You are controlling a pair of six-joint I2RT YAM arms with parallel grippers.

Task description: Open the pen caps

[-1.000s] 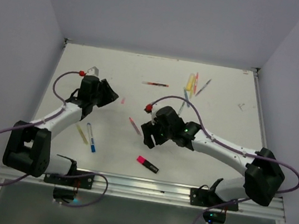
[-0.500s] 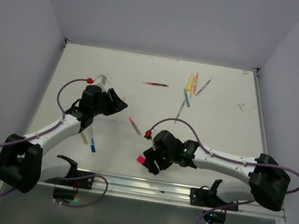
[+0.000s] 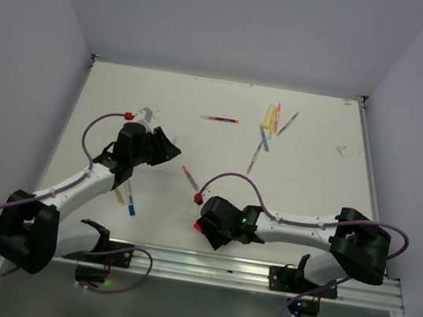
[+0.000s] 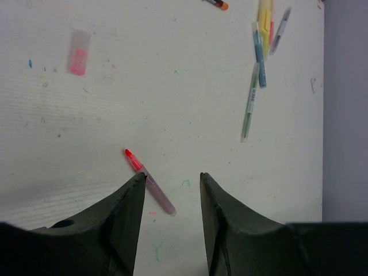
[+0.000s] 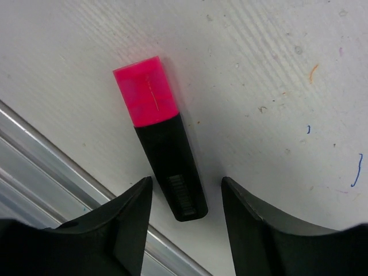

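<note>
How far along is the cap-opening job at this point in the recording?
Done, apparently: a loose pink cap lies on the table, and an uncapped red-tipped pen lies by the open, empty left claw. In hand: the open right claw straddles the pink highlighter, cap on, not gripped. Remaining: that one, plus the far group of pens, whose caps are too small to judge.

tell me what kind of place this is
Likely a robot lab test cell: a white table boxed in by plain grey walls, a left arm and a right arm bolted to a metal rail at its near edge, and pens scattered on the ink-marked top.
</note>
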